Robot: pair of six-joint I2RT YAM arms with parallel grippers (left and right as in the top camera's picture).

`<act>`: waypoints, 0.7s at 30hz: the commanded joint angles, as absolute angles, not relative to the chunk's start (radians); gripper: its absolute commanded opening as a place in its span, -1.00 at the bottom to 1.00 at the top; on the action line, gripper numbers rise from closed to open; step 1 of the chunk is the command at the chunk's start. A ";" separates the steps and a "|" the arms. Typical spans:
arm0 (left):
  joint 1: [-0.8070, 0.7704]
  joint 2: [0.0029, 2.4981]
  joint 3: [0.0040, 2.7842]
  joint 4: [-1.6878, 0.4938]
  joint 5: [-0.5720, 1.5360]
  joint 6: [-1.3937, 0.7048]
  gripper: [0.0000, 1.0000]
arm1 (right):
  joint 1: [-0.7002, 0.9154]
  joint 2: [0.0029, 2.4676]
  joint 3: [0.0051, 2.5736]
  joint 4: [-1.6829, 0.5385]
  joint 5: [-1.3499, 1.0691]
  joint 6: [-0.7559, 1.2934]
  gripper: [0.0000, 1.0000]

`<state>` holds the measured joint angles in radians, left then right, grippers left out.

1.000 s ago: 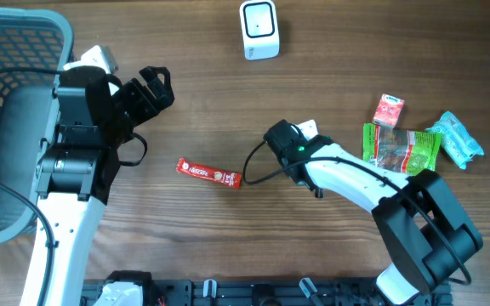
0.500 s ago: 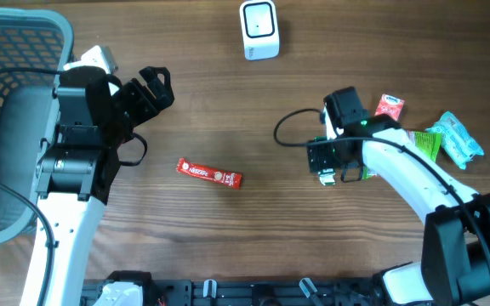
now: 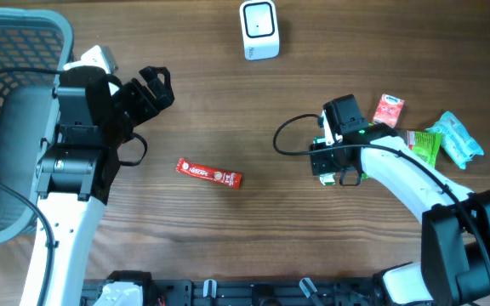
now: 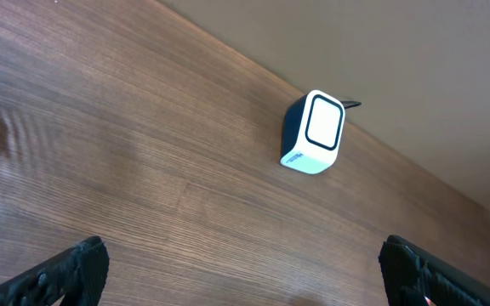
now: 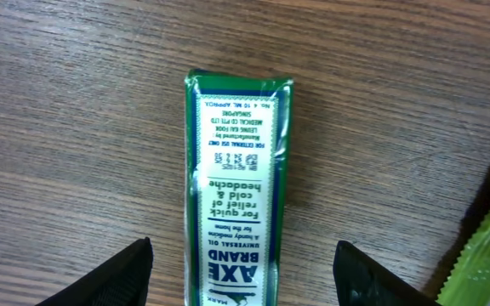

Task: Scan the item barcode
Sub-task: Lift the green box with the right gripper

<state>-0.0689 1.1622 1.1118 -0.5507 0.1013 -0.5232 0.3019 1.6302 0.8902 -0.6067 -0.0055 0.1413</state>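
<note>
Whereas a second ago the right gripper (image 5: 245, 279) hung closer below the scanner (image 3: 259, 30), it now stands lower right of it, jaws parted astride the green Axe box (image 5: 238, 170) — flat on the table (image 3: 185, 102), ungripped. Scanning thus likely awaits a grasp and a carry scannerward. Left gripper (image 4: 249, 276), lower left of the scanner, gapes empty.

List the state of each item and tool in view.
Green box: flat, print up.
Right tool: open over it, not touching.
Left tool: open, empty.
Red stick: flat, alone.
Scanner: standing, untouched.
Red carton: flat.
Green packet: flat.
Teal packet: flat.
Basket: upright.
</note>
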 commanded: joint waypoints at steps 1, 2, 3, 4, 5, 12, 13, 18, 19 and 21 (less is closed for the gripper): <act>-0.062 1.165 1.113 -0.548 0.099 -0.501 1.00 | 0.303 1.631 0.862 -0.595 -0.054 0.160 0.34; -0.062 1.165 1.113 -0.548 0.099 -0.501 1.00 | 0.303 1.631 0.851 -0.592 -0.053 0.160 0.30; -0.062 1.165 1.113 -0.548 0.099 -0.501 1.00 | 0.303 1.631 0.831 -0.577 -0.052 0.160 0.28; -0.062 1.165 1.113 -0.548 0.099 -0.501 1.00 | 0.303 1.631 0.808 -0.551 -0.049 0.160 0.27; -0.062 1.165 1.113 -0.548 0.099 -0.501 1.00 | 0.303 1.631 0.790 -0.527 -0.049 0.160 0.28; -0.062 1.165 1.113 -0.548 0.099 -0.501 1.00 | 0.303 1.631 0.749 -0.404 -0.049 0.157 -0.35; -0.062 1.165 1.113 -0.548 0.099 -0.501 1.00 | 0.303 1.631 0.749 -0.409 -0.049 0.157 -0.36; -0.062 1.165 1.113 -0.548 0.099 -0.501 1.00 | 0.303 1.631 0.749 -0.435 -0.049 0.157 -0.18; -0.062 1.165 1.113 -0.548 0.099 -0.501 1.00 | 0.303 1.631 0.749 -0.439 -0.049 0.157 0.01; -0.062 1.165 1.113 -0.548 0.099 -0.501 1.00 | 0.303 1.631 0.749 -0.455 -0.050 0.157 0.13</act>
